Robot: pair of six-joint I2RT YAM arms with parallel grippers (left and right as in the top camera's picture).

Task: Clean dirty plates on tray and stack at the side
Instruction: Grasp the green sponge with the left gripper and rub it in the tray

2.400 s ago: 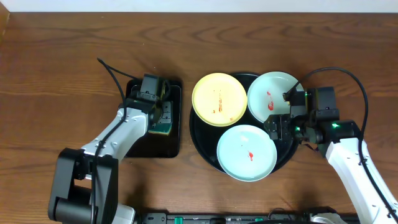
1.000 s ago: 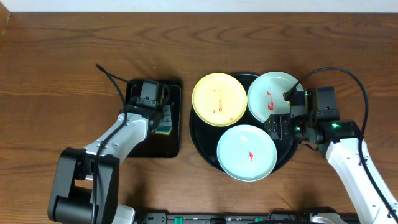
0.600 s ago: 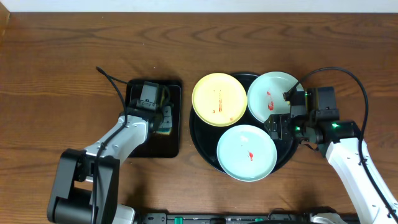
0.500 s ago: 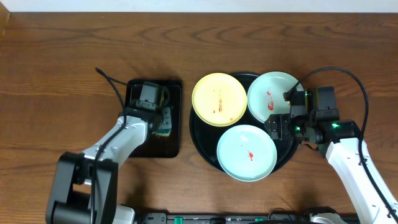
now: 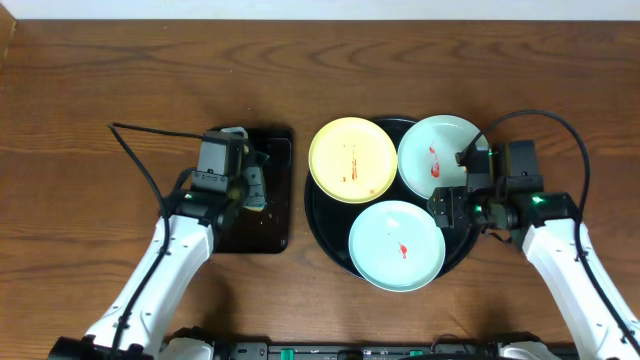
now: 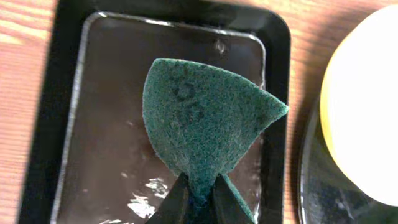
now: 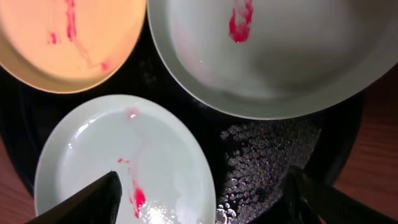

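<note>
Left jaws pinch a green scouring pad [image 6: 205, 124] (dark imprint illegible).

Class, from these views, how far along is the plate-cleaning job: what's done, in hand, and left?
Done: nothing; the yellow plate and both mint plates lie smeared on the tray. In hand: the left end effector grips a green pad above the small tray. Left: wipe all three and stack them aside.

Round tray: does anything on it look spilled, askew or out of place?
All three plates carry red smears: the yellow plate, the far mint plate and the near mint plate. The near one juts over the tray's rim. Droplets bead on the tray's bare floor beside it.
</note>
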